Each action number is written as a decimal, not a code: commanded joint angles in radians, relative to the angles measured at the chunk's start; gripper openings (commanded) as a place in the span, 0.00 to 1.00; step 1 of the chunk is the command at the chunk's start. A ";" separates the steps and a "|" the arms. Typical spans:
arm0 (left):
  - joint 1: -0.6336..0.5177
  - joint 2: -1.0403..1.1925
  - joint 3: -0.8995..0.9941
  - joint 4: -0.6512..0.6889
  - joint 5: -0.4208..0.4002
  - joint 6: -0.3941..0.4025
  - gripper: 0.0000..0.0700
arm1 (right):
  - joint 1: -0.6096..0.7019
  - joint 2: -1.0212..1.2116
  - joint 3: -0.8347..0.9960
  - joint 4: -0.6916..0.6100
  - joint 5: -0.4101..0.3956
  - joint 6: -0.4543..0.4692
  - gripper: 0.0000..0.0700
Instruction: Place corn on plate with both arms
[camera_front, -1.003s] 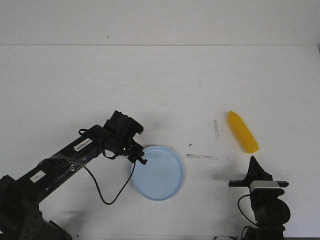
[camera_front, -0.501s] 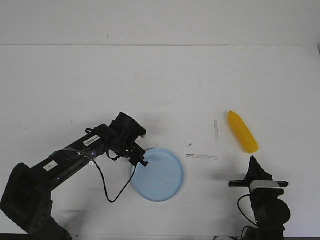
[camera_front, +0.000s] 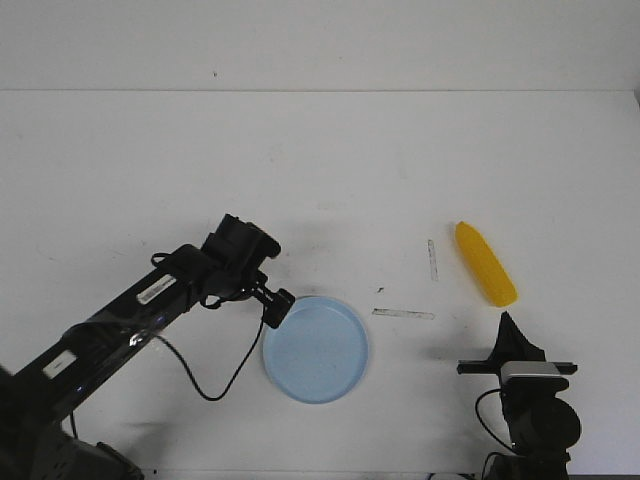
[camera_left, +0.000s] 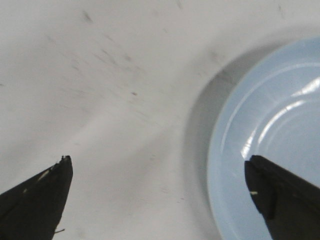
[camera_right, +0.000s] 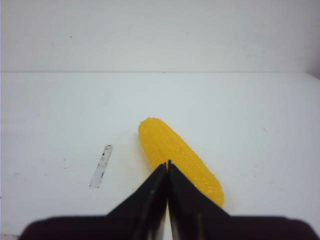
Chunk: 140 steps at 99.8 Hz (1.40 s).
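My left black pointed pincer (camera_front: 277, 307) has let go and drawn back, fingers spread across the far-left rim of the round pale-blue plate (camera_front: 330, 372); my right pincer (camera_right: 167, 167) sits pinched shut, the bright yellow tapered corn cob (camera_front: 485, 263) just ahead, untouched, its far side hidden

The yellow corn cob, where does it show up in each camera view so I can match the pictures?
Front view: the bright yellow tapered corn cob lies right of centre, beyond the right pincer.
Left wrist view: not in it.
Right wrist view: the cob is central, just past the shut pincer.
Shared landmark: the pale tape strip left of the cob.
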 joint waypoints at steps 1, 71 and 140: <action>0.010 -0.056 0.023 0.008 -0.055 -0.007 0.94 | -0.001 -0.001 -0.001 0.013 0.000 0.010 0.00; 0.534 -0.710 -0.230 0.160 -0.075 -0.031 0.60 | -0.001 -0.001 -0.001 0.013 0.001 0.010 0.00; 0.578 -1.081 -0.646 0.297 -0.120 -0.143 0.00 | -0.001 -0.001 0.040 0.076 0.004 0.010 0.00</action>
